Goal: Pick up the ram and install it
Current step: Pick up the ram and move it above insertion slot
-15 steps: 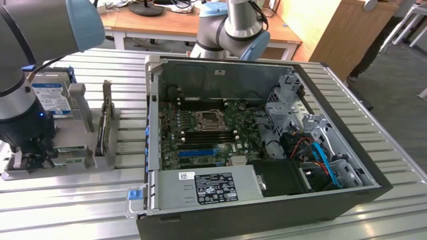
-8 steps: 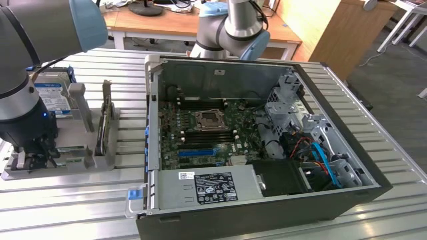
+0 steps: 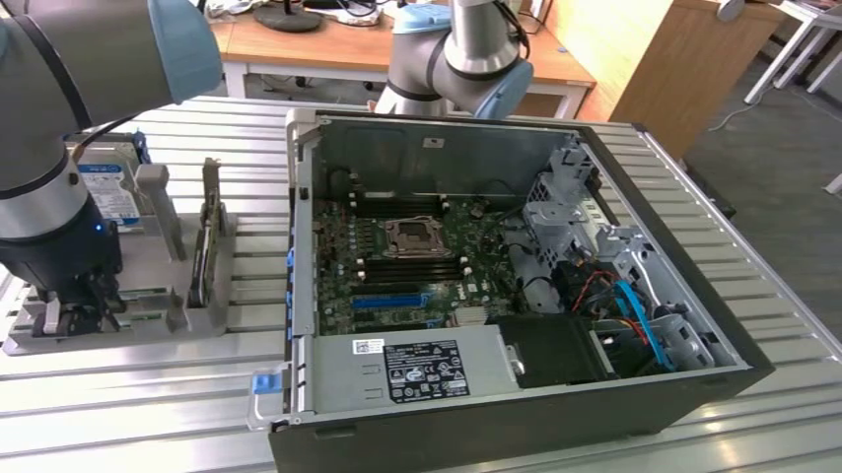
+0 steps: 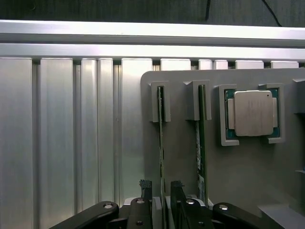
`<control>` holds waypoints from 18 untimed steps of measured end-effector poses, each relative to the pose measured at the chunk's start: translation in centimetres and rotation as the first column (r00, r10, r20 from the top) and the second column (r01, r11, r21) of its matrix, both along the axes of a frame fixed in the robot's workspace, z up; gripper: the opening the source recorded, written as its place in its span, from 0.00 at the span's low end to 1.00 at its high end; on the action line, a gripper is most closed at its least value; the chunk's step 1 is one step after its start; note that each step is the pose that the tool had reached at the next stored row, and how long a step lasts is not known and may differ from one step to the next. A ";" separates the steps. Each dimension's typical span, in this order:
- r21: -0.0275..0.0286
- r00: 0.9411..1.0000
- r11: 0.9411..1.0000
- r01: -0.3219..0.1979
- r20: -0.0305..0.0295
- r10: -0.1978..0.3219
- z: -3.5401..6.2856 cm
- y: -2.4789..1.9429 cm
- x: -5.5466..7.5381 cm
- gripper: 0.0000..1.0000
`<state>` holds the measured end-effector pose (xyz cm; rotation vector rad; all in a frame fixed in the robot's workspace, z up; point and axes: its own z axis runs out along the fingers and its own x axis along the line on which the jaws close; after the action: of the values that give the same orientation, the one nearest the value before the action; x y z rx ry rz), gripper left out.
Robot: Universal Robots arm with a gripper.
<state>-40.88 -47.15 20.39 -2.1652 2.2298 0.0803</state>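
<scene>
Two ram sticks stand on edge in slots of a grey holder (image 4: 181, 143), seen edge-on in the wrist view: one ram stick (image 4: 161, 138) and a second ram stick (image 4: 201, 138) beside it. My gripper (image 4: 161, 188) is open, with one dark fingertip (image 4: 145, 186) on each side of the first stick's line, near one end of it. How high the fingertips are above the stick I cannot tell. In the exterior view my gripper (image 3: 79, 310) hangs over the near end of the holder (image 3: 132, 330) at the exterior view's left, and one ram stick (image 3: 204, 251) shows on edge.
A square silver CPU (image 4: 252, 113) lies in a pocket of the holder past the second stick. The open computer case (image 3: 526, 414) with its motherboard (image 3: 408, 266) lies at the exterior view's right. A hard drive (image 3: 108, 192) stands in the holder, at its far end. All rest on a slatted aluminium table (image 3: 132, 414).
</scene>
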 end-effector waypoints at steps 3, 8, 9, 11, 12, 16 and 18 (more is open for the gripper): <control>0.000 1.000 1.000 0.000 0.000 0.000 0.00 0.00 0.1 0.30; 0.000 1.000 1.000 0.000 0.000 0.000 -0.05 -0.01 0.1 0.30; 0.000 1.000 1.000 0.000 0.000 0.000 -0.06 -0.01 0.1 0.30; 0.000 1.000 1.000 0.000 0.000 0.000 -0.07 -0.01 0.1 0.30; 0.000 1.000 1.000 0.000 0.000 0.000 -0.09 0.02 0.1 0.30; 0.000 1.000 1.000 0.000 0.000 0.000 -0.10 0.19 0.1 0.30; 0.000 1.000 1.000 0.000 0.000 0.000 -0.10 0.19 0.1 0.30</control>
<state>-40.80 -46.96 20.30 -2.1655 2.2298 0.0803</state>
